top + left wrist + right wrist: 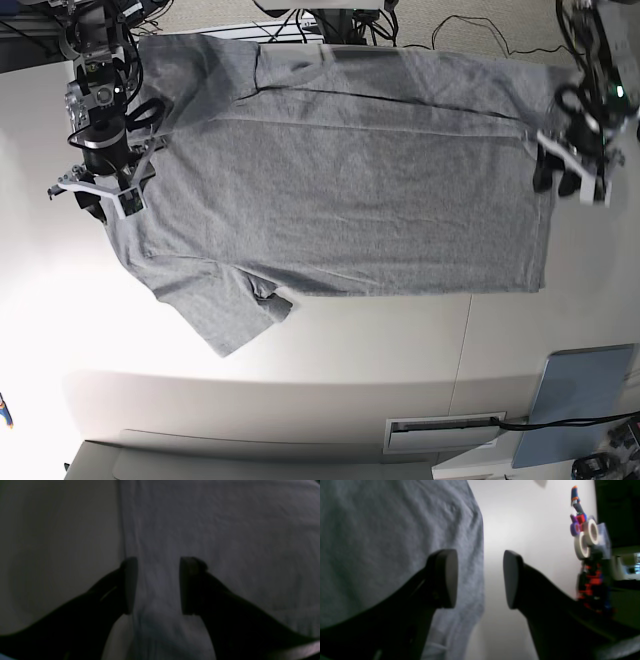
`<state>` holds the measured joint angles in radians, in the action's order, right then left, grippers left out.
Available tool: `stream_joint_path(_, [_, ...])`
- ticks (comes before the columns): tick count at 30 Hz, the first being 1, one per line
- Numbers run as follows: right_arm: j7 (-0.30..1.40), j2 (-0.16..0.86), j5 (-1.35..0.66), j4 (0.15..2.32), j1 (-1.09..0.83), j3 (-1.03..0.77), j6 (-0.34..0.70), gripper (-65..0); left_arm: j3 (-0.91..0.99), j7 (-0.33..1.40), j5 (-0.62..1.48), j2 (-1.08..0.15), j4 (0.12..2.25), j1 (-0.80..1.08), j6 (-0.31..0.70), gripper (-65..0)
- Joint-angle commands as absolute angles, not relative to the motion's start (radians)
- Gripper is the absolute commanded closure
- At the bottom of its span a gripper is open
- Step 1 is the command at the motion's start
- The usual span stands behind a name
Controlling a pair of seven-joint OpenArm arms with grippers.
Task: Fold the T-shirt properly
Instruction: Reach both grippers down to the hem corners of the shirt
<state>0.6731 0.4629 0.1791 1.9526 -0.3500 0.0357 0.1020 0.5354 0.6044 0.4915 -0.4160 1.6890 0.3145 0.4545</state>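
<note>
While our left wrist view is dim, we can make out the left tool (158,586) with its jaws standing apart and nothing between them, hanging over an edge of the T-shirt (212,542), with the bare bench (57,555) to one side.

From the right wrist view, we see the right tool (480,578) likewise spread and empty, one jaw over the grey cloth and the other over the white bench, straddling the shirt's edge.

Across the base view, the T-shirt (340,190) lies spread on the bench (300,350), plain side up. A strip along its far long side looks turned over onto the body, and one sleeve (230,310) sticks out on the near side. We judge that one lengthwise fold is laid down; the near side, the sleeve and the crosswise folds are not yet done. Each tool sits at one end of the shirt, gripping nothing.
</note>
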Motion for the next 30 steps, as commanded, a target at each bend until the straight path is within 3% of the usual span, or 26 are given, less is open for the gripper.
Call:
stream_joint_path(1, [0.658, 0.476, 0.173, 1.971, -0.334, 0.030, 0.093, -29.2, 0.529, 0.583, 0.510, -0.434, 1.680, 0.266, 0.452, -29.0])
stream_joint_path(6, [0.682, 0.476, 0.105, 1.968, -0.308, 0.031, 0.093, -29.2, 0.412, 0.567, 0.465, -0.448, 1.491, 0.055, 0.434, -29.0])
stream_joint_path(10, [0.701, 0.476, 0.101, 1.968, -0.302, 0.031, 0.094, -29.1, 0.332, 0.521, 0.394, -0.462, 1.238, -0.144, 0.362, -29.0])
stream_joint_path(15, [0.706, 0.476, 0.101, 1.968, -0.302, 0.031, 0.094, -29.1, 0.295, 0.499, 0.350, -0.480, 0.947, -0.368, 0.360, -29.0])
stream_joint_path(23, [0.708, 0.476, 0.101, 1.968, -0.302, 0.031, 0.094, -29.1, 0.295, 0.497, 0.319, -0.482, 0.653, -0.550, 0.365, -29.0])
stream_joint_path(30, [0.707, 0.476, 0.101, 1.968, -0.302, 0.031, 0.094, -29.1, 0.295, 0.518, 0.285, -0.478, 0.565, -0.582, 0.501, -29.0])
